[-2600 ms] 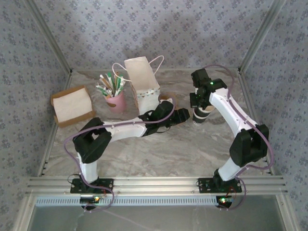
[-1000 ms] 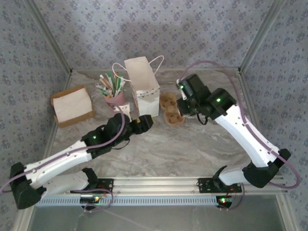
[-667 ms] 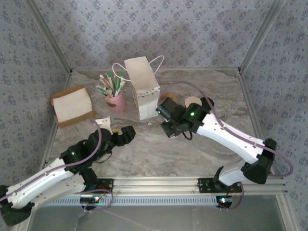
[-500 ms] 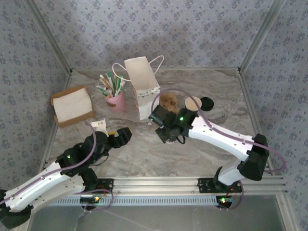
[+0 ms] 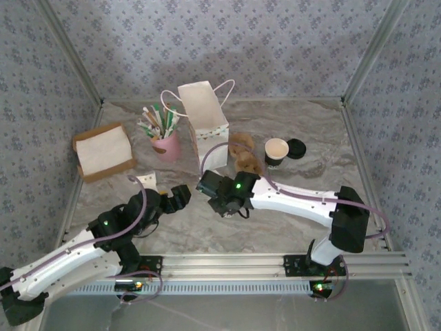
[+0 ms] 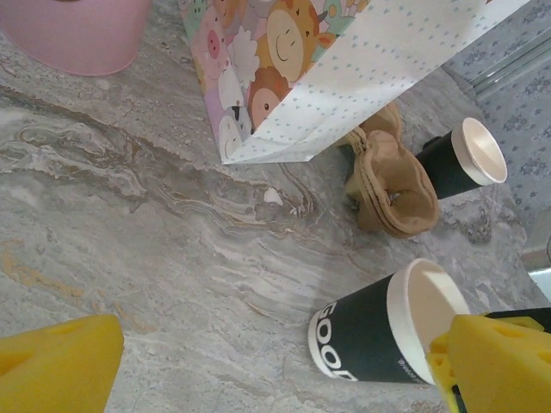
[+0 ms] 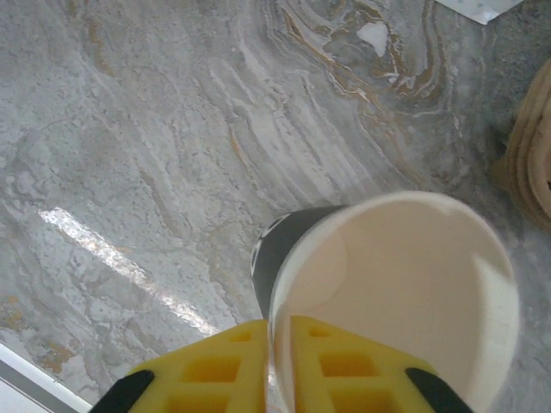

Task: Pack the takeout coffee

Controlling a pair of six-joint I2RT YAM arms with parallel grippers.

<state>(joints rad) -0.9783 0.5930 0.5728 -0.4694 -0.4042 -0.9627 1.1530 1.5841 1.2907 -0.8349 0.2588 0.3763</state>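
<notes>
Takeout coffee point(image 5: 276, 150) stands uncovered at 2 o'clock on the table point(image 5: 227, 236), its black lid point(image 5: 296, 147) just at its 3 o'clock and the pulp carrier point(image 5: 242, 155) at its 9. Our right gripper point(image 7: 275, 353) pinches the rim of another dark-walled cup point(image 7: 396, 292) near centre. Our left gripper point(image 5: 178, 196), at 8 o'clock, gapes wide, gripping nothing.

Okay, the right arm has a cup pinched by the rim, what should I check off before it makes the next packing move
1. Grip: the right gripper pinches the rim of the dark cup. Ok.
2. Lid on: the dark cup is open, and the black lid lies beside the second cup. Not ok.
3. Left gripper empty: it is open and holds nothing. Ok.
4. Carrier sockets free: ok.
5. Bag standing upright: ok.
6. Bag mouth open: cannot tell.
</notes>
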